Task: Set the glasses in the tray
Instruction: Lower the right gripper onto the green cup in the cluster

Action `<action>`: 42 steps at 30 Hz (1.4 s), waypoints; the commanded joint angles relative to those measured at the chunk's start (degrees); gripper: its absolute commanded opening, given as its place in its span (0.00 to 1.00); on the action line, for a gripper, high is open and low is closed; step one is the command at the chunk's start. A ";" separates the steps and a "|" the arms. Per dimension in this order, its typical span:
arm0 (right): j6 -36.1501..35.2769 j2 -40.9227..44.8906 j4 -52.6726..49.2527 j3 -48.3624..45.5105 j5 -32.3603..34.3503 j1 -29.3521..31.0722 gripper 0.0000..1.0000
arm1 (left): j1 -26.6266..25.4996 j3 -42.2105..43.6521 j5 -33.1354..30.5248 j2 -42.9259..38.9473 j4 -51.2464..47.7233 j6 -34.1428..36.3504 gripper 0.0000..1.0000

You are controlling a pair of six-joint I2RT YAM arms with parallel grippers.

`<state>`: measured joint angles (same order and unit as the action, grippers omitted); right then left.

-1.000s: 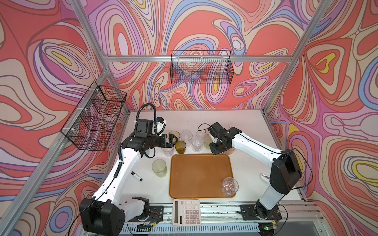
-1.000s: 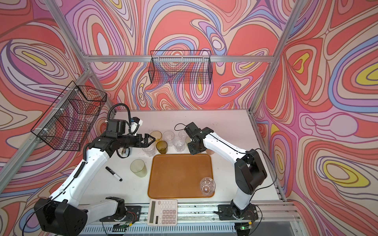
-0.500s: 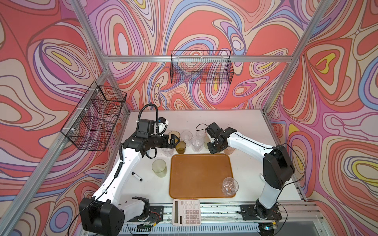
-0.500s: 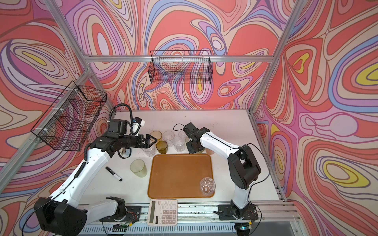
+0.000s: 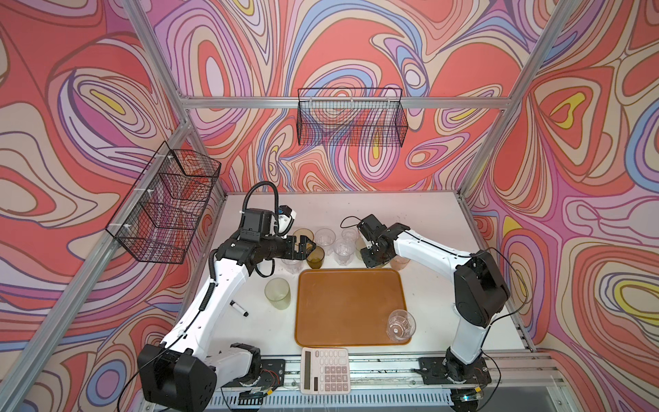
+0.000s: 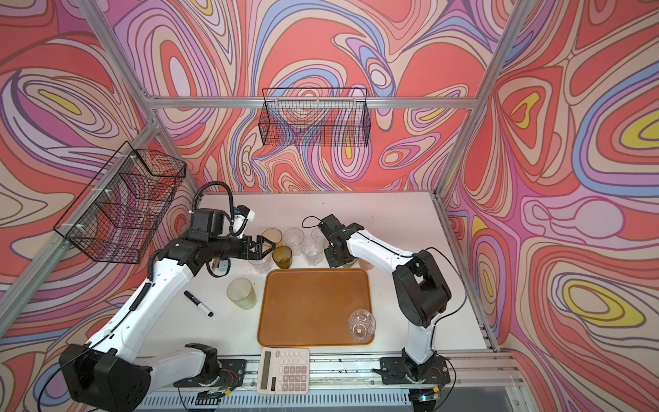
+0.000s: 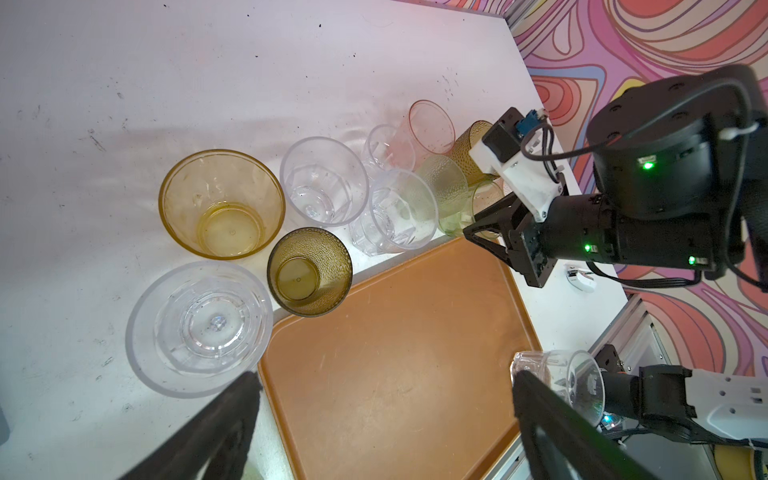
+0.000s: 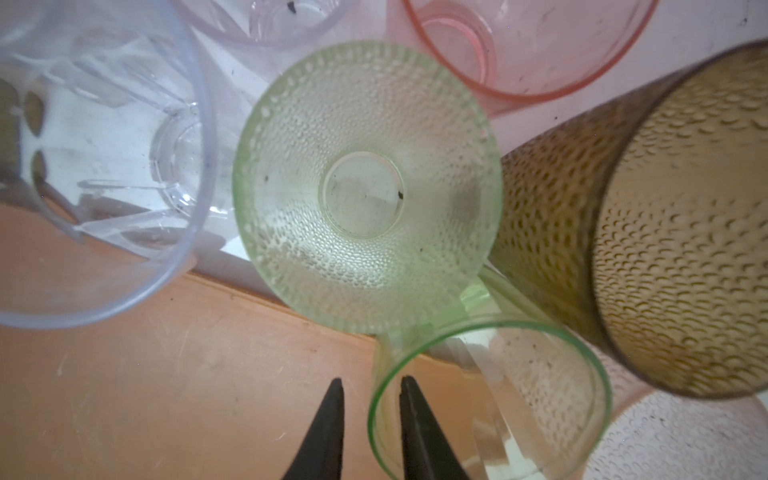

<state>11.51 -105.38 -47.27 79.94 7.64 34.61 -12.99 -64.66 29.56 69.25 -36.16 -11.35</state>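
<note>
The orange-brown tray (image 5: 349, 306) (image 6: 313, 306) holds one clear glass (image 5: 401, 324) at its near right corner. Several glasses stand in a cluster along its far edge. My right gripper (image 8: 371, 380) (image 5: 371, 263) is down among them, its jaws a narrow gap apart astride the rim of a bright green glass (image 8: 490, 395): one finger is inside, one outside, and the outer one stands clear of the wall. A pale green dimpled glass (image 8: 365, 187) stands just beyond. My left gripper (image 5: 311, 246) (image 7: 384, 380) hangs wide open and empty by the olive-brown glass (image 5: 315, 257) (image 7: 309, 272).
A pale olive glass (image 5: 277, 293) stands left of the tray, with a black marker (image 5: 239, 309) further left. A pink calculator (image 5: 325, 370) lies at the front edge. Wire baskets hang on the left wall (image 5: 167, 203) and the back wall (image 5: 351, 117).
My right gripper has dropped towards the glasses at the tray's far edge and its jaws have narrowed. My left gripper has barely moved and stays wide open.
</note>
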 commanded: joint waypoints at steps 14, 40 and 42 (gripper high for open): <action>-0.78 -0.78 -0.36 1.80 2.45 -0.41 0.13 | -0.35 0.15 -0.38 0.64 0.23 0.55 0.97; -0.50 1.07 -6.42 5.58 2.36 -0.38 0.01 | -0.45 0.00 -0.65 0.96 -0.09 0.54 0.96; -0.52 1.60 -7.32 6.05 2.44 -0.37 0.00 | -0.45 0.01 -0.59 0.83 -0.05 0.54 0.97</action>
<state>10.96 -106.21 -52.27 84.31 9.54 34.52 -13.15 -64.66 29.30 69.54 -36.21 -11.35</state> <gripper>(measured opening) 0.050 0.965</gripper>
